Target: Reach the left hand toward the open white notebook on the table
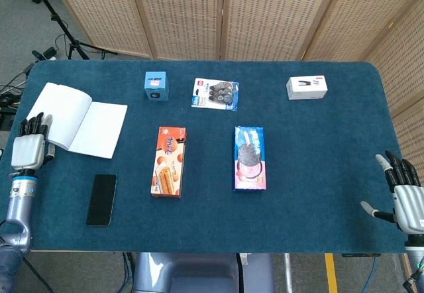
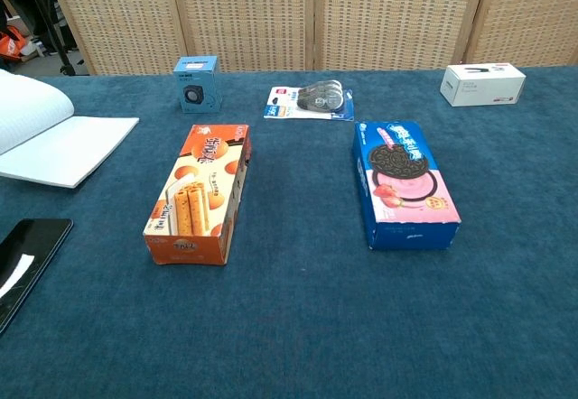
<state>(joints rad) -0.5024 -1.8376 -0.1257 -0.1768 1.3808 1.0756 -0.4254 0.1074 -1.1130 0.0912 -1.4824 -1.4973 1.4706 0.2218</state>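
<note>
The open white notebook (image 1: 83, 124) lies at the table's left side, its left page lifted off the cloth and its right page flat. In the chest view the notebook (image 2: 54, 142) shows at the left edge with that page curving upward. My left hand (image 1: 28, 148) is at the notebook's lower left corner, back toward the camera, fingers level and pointing away from me, touching and holding the raised page's edge. My right hand (image 1: 405, 199) hovers at the table's front right corner, fingers spread, holding nothing. Neither hand shows in the chest view.
A black phone (image 1: 101, 199) lies just in front of the notebook. An orange biscuit box (image 1: 169, 161) and a blue cookie box (image 1: 250, 158) sit mid-table. Along the back stand a small blue box (image 1: 156, 85), a blister pack (image 1: 215, 94) and a white box (image 1: 307, 87).
</note>
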